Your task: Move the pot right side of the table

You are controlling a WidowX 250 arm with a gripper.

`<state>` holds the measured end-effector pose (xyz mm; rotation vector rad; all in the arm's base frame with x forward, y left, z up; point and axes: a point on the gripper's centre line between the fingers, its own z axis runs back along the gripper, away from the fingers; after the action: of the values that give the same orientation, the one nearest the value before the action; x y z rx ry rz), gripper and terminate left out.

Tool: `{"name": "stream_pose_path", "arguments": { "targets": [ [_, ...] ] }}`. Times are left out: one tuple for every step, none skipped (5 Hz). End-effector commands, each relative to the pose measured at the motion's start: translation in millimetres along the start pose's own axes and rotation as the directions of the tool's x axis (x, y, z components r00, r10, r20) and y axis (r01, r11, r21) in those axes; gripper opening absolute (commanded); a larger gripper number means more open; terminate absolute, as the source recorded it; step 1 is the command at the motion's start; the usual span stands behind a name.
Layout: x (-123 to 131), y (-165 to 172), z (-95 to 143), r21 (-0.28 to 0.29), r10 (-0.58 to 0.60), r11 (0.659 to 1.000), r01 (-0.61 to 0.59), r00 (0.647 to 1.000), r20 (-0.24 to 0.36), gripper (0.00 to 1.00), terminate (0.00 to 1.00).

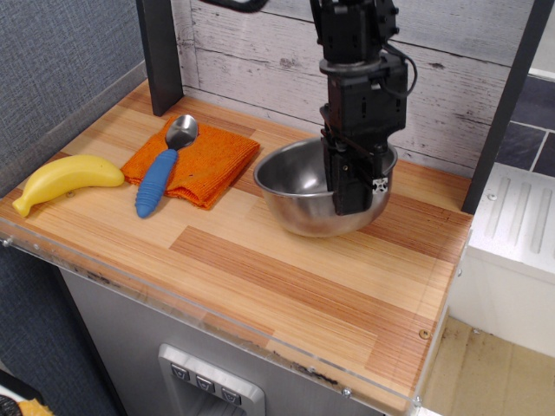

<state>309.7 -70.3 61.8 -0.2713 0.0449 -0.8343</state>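
View: observation.image, the only camera, looking down at the counter from its front.
Count: one pot (303, 186), one banana (62, 179), one spoon (164, 166), one orange cloth (204, 159), one gripper (354, 195), one table (286, 277).
Pot: shiny steel bowl, upright, mouth up, held just above the planks at about 2 o'clock from the table's middle, in the right half near the back wall.
Pot and neighbours: the cloth lies just beside it at its 9 o'clock; whether the two touch I cannot tell.
Gripper: black, hanging straight down from the arm over the pot's front-right rim, at about 5 o'clock on the bowl.
Fingers: closed to a narrow stance on the pot's front-right wall, one finger (345, 186) showing inside the bowl; the outer one is hard to pick out against the dark body.
Hold: the rim sits pinched in the fingers.
Spoon: blue handle, metal bowl, lying on the cloth, handle end reaching off it toward 6 o'clock.
Banana: yellow, at the table's 9 o'clock edge, well apart from the pot.
Table edge: clear plastic strip along the front.
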Motion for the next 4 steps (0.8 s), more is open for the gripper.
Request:
{"name": "stream_pose_path", "arguments": {
  "targets": [
    [-1, -12, 8, -0.034, -0.107, 0.994, 0.108, 0.994, 0.036, 1.0, 0.0],
    [-1, -15, 37, -0.014, -0.126, 0.992, 0.127, 0.988, 0.095, 1.0, 0.0],
    [-20, 1, 87, 0.041, 0.001, 0.999, -0.008, 0.988, 0.156, 1.0, 0.0],
    [-45, 21, 129, 0.155, 0.256, 0.951, -0.267, 0.963, 0.088, 1.0, 0.0]
  ]
}}
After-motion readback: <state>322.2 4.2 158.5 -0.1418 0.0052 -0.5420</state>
